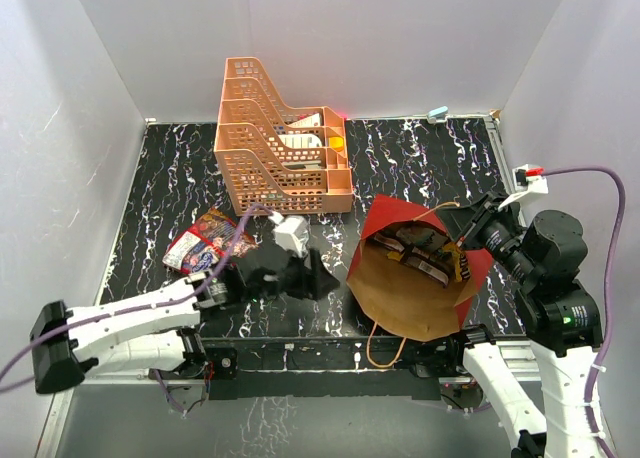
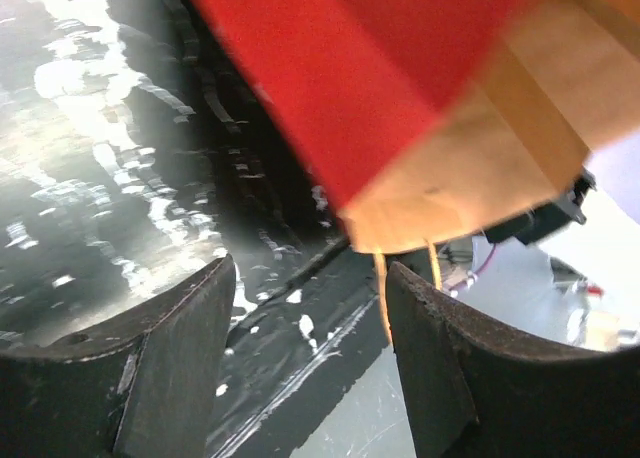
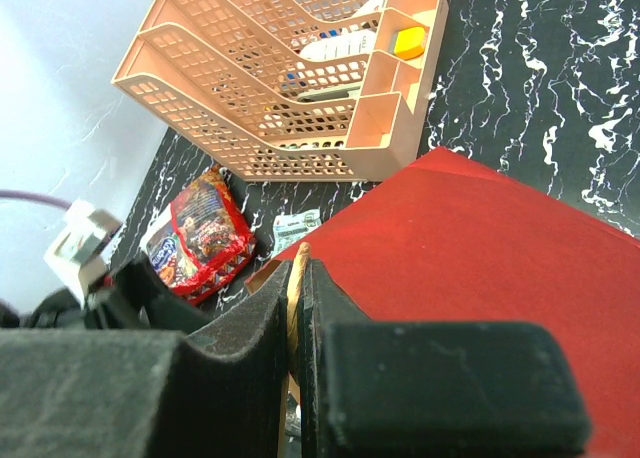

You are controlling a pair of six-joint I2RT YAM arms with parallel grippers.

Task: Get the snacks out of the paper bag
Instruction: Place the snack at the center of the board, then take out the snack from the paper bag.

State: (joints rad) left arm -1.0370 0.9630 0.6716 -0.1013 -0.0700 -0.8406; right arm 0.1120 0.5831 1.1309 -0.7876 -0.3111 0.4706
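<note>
Clamping the dark-red paper bag by its rope handle in right fingers; my parted left fingers should fetch brown packets, three o'clock.

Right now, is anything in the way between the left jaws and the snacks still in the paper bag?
Yes, the paper bag's own red side wall: the left gripper, jaws open, sits beside it, with the snacks behind that wall. The right gripper pinches the rope handle, and from above the mouth looks open.

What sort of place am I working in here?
Likely a lab test cell: plain white walls box in a black marbled tabletop, with an orange tray rack and paper bag staged on it.
</note>
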